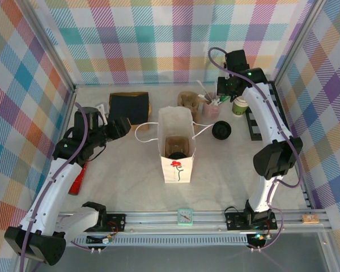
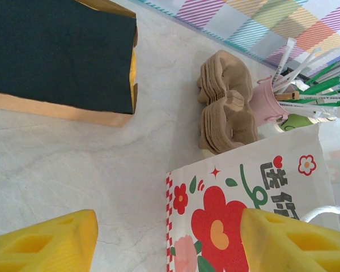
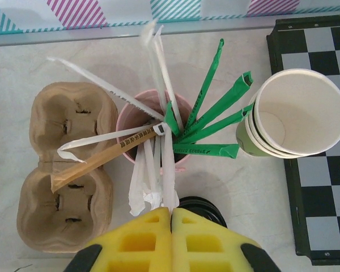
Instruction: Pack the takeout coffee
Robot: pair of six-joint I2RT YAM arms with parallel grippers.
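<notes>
- The takeout coffee (image 1: 178, 147) is seen from above as a round black lid. The cup's wall below the lid is hidden.
- It is stood upright, low inside the open white paper bag (image 1: 177, 170), with something brown showing around the lid.
- The bag, printed with a red flower, is set upright at the middle of the surface, about midway between the left and right edges.

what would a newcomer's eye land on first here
The white flowered paper bag stands open in the middle of the table. At the back right, a pink cup bristles with white and green straws, and the right gripper is shut right by it.
</notes>
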